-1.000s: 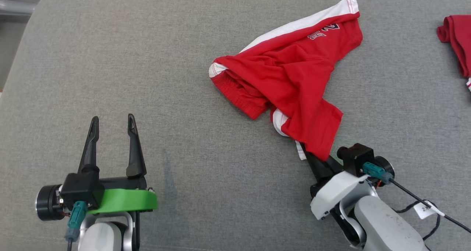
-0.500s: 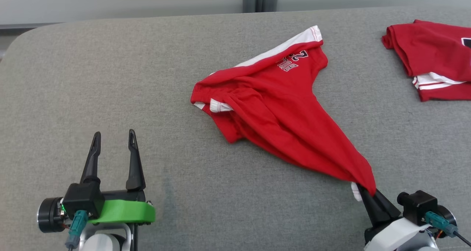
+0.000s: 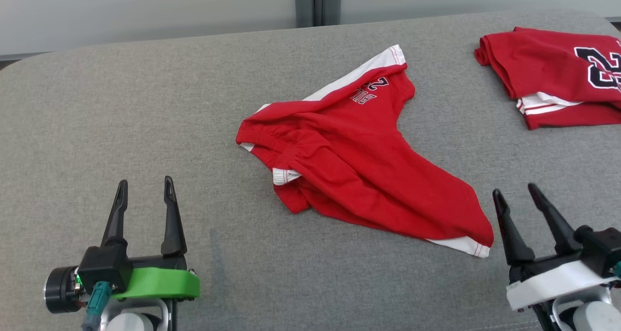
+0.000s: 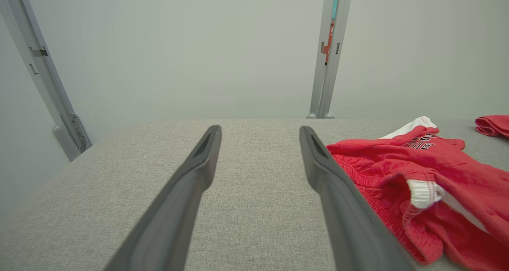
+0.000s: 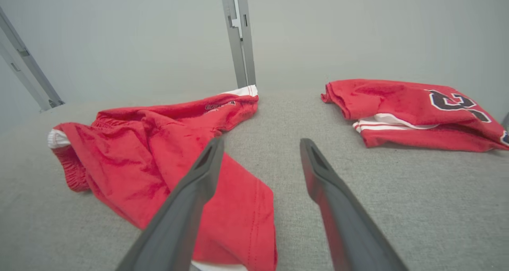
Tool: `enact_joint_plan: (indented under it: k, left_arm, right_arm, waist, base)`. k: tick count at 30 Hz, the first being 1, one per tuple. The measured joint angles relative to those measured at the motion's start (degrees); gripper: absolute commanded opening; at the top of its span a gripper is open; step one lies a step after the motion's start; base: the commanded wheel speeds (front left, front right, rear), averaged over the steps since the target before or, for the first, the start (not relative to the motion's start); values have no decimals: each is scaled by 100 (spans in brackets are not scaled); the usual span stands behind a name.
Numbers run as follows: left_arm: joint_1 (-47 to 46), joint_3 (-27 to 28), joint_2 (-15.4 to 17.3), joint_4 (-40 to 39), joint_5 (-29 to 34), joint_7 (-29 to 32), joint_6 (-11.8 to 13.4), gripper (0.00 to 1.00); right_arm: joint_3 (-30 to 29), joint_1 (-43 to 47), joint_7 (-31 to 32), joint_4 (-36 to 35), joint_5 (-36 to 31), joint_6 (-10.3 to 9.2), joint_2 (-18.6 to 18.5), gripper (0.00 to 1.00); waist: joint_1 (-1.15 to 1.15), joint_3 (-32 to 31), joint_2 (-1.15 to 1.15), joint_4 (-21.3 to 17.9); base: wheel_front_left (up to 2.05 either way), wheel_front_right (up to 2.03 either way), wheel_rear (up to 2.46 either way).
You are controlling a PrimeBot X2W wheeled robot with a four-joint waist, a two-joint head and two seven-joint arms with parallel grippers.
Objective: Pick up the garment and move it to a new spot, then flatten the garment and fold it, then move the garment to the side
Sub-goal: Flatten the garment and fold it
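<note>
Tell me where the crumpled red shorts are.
In the head view the red shorts lie centre-frame, their near corner just left of the open right gripper, the folded red jersey farther right.

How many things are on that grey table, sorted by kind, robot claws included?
Red garments: 2 (crumpled garment, folded garment)
Grippers: 2 (left gripper, right gripper, both open)
Total: 4

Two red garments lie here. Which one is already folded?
The red garment with the large black number, at the far right, is folded flat; the red shorts in the middle lie rumpled.
</note>
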Motion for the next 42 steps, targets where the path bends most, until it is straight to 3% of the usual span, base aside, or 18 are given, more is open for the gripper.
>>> enact_joint_plan:
  k: [4, 10, 22, 27, 36, 37, 38, 42]
  left_arm:
    - [2, -7, -1, -14, 8, 1, 1, 100]
    - [-39, -157, 0, 112, 74, 1, -111, 100]
    - [-636, -1115, 7, 1042, 312, 0, -778, 100]
    - [-942, -1417, 85, 1585, 346, 1, -875, 100]
    - [-1316, -1447, 153, 2123, 156, 0, -891, 100]
    - [-1361, -1492, 153, 2192, 151, 1, -900, 23]
    - [-1395, -1537, 152, 2201, 140, 1, -906, 0]
    - [-1504, -1627, 160, 2153, 112, 0, -907, 0]
  right_arm:
    - [-472, -79, -4, -563, -282, 0, 538, 100]
    - [-479, -215, -8, -621, -541, 0, 1070, 100]
    - [-63, -599, -8, -456, -541, 0, 1053, 100]
    - [-37, -651, -8, -443, -499, 0, 1040, 100]
    - [-46, -667, -8, -352, -415, 0, 1045, 100]
    - [-54, -667, -8, -346, -411, 0, 1046, 100]
    - [-64, -665, -8, -339, -410, 0, 1046, 100]
    - [-159, -629, -8, -324, -417, 0, 1061, 100]
  waist:
    - [0, 17, 0, -19]
    - [0, 112, 0, -8]
    - [0, 243, 0, -231]
    - [0, 318, 0, -449]
    - [0, 482, 0, -845]
    - [0, 502, 0, -878]
    - [0, 523, 0, -904]
    - [0, 556, 0, -897]
  base:
    - [0, 0, 0]
    - [0, 0, 0]
    - [0, 0, 0]
    - [0, 0, 0]
    - [0, 0, 0]
    - [0, 0, 0]
    - [0, 0, 0]
    - [0, 0, 0]
